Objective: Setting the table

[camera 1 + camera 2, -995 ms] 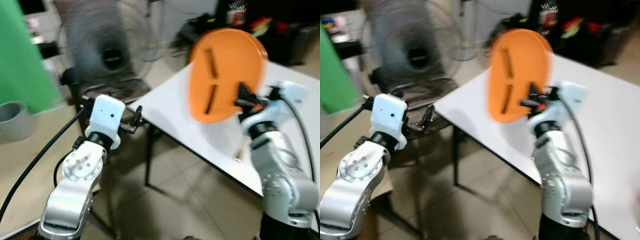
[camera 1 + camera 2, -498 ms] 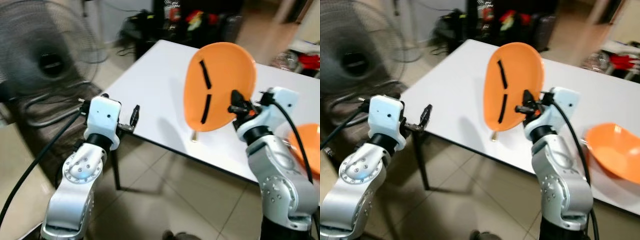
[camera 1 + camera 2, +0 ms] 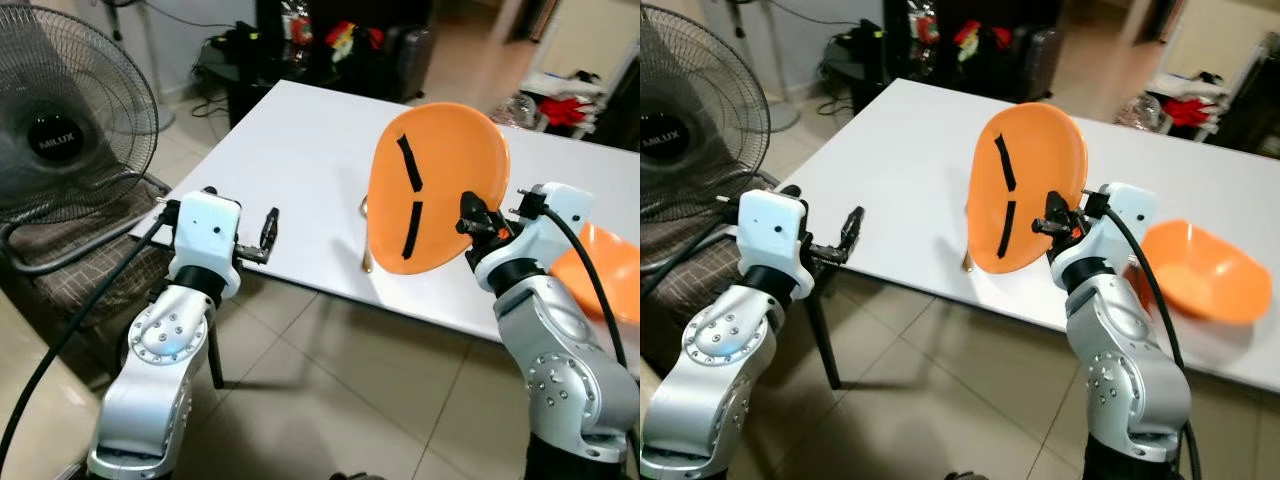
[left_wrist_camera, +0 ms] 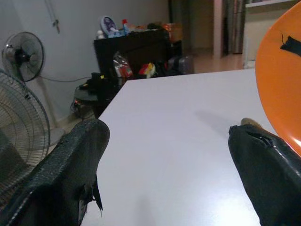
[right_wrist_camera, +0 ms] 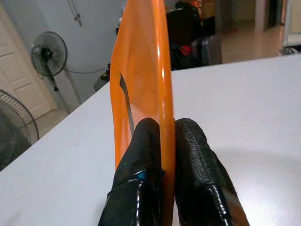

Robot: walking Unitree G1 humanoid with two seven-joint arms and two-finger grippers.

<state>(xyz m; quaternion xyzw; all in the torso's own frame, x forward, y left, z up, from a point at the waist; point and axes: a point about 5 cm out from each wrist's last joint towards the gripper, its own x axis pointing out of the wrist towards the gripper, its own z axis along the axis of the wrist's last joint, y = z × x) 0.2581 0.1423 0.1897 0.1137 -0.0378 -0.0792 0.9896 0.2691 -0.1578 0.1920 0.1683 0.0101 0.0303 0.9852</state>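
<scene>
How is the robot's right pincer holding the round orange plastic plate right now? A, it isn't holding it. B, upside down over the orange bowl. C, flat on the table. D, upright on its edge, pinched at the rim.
D: the right pincer is shut on the rim of the round orange plastic plate, which stands on edge above the white table.

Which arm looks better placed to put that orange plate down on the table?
The right. Its gripper already pinches the plate upright over the table, while the left gripper hangs open at the table's edge.
</scene>
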